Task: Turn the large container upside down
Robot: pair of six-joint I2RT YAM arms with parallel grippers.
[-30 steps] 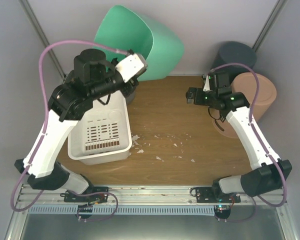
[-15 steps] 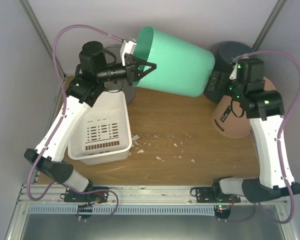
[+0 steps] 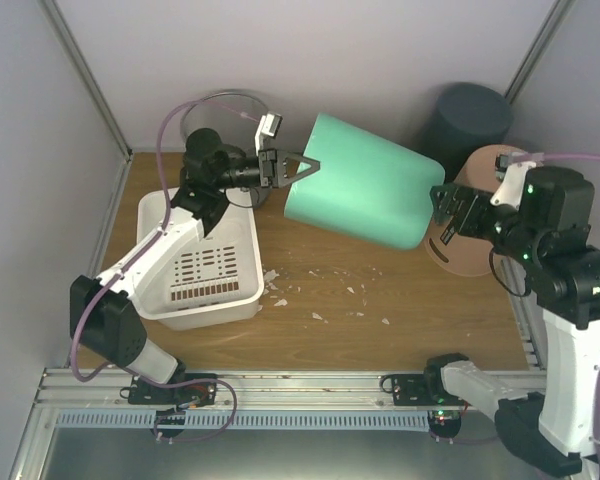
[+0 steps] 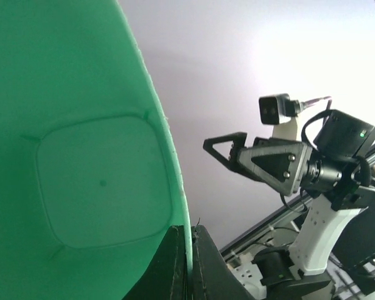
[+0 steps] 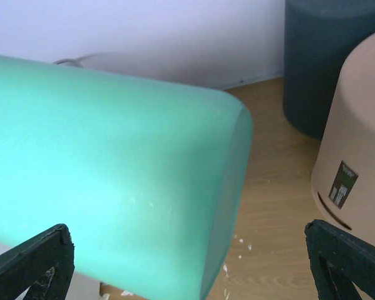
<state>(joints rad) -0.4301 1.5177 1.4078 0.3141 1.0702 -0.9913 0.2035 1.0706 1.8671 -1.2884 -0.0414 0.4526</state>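
Note:
The large container (image 3: pixel 365 190) is a mint-green bin lying on its side above the table, mouth to the left and base to the right. My left gripper (image 3: pixel 308 164) is shut on its rim, one finger inside and one outside the wall (image 4: pixel 189 250). The left wrist view looks into the container's green inside (image 4: pixel 81 156) down to its base. My right gripper (image 3: pixel 448 208) stands open just right of the base, not touching it. In the right wrist view the container's outer wall (image 5: pixel 112 169) fills the space between the wide-apart fingertips (image 5: pixel 34 259).
A white slotted basket (image 3: pixel 242 292) sits under the left arm. An upside-down tan bin (image 3: pixel 475 245) and a dark grey bin (image 3: pixel 470 115) stand at the back right, and a clear round tub (image 3: pixel 220 105) at the back left. White crumbs (image 3: pixel 320 290) dot the wooden table.
The left arm has stretched out and swung the container from tipped up at the back to lying sideways, lower and further right. The right arm has risen, its gripper now facing the base.

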